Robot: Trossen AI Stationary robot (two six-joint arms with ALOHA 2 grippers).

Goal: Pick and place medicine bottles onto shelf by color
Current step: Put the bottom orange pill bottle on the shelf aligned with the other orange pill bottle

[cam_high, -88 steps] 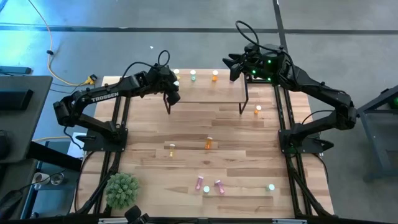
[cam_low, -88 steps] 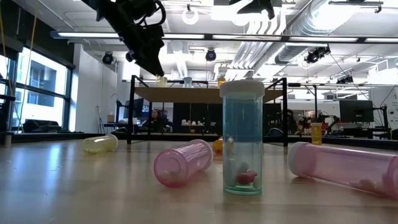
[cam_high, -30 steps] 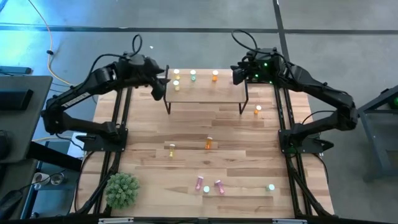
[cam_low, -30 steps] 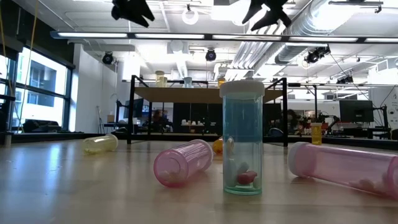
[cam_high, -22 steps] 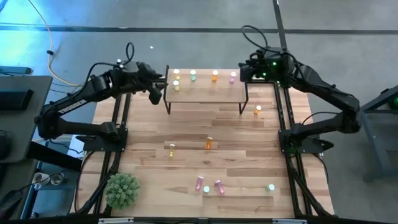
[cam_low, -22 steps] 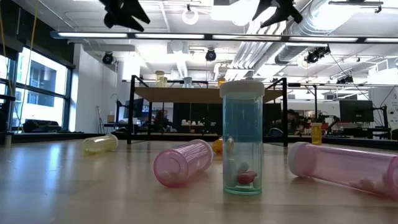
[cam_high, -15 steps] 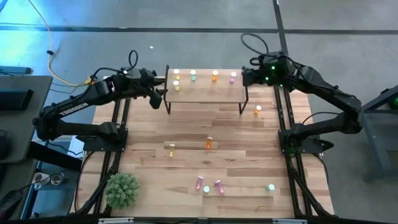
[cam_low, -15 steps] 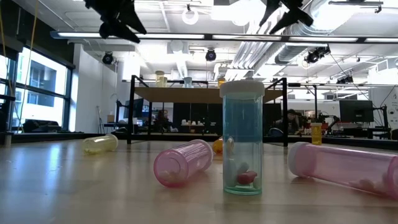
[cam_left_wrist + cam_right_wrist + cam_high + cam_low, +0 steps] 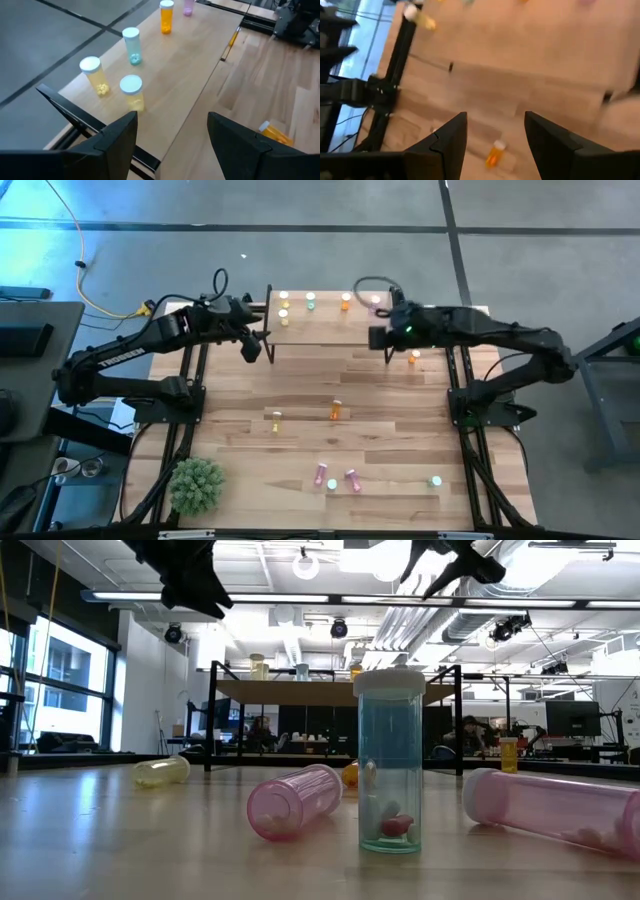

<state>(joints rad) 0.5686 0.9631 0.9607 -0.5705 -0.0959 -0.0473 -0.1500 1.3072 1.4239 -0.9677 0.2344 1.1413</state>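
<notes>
Right jaws [image 9: 376,338] left shelf [image 9: 330,328].

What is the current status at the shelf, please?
Left claw open, empty, off shelf's left end. Right claw open, empty, by its right end. Five bottles on shelf. Nothing in the way.

Two dark, near-black jointed arms. The left arm [image 9: 130,355] carries white lettering along its long forearm link; a thin black cable loops above its wrist. The right arm [image 9: 500,340] shows a small green light near its wrist, with a black cable arching over it. Each arm's fingers [image 9: 117,135] are broad, matte black, angular plates with bevelled edges.
</notes>
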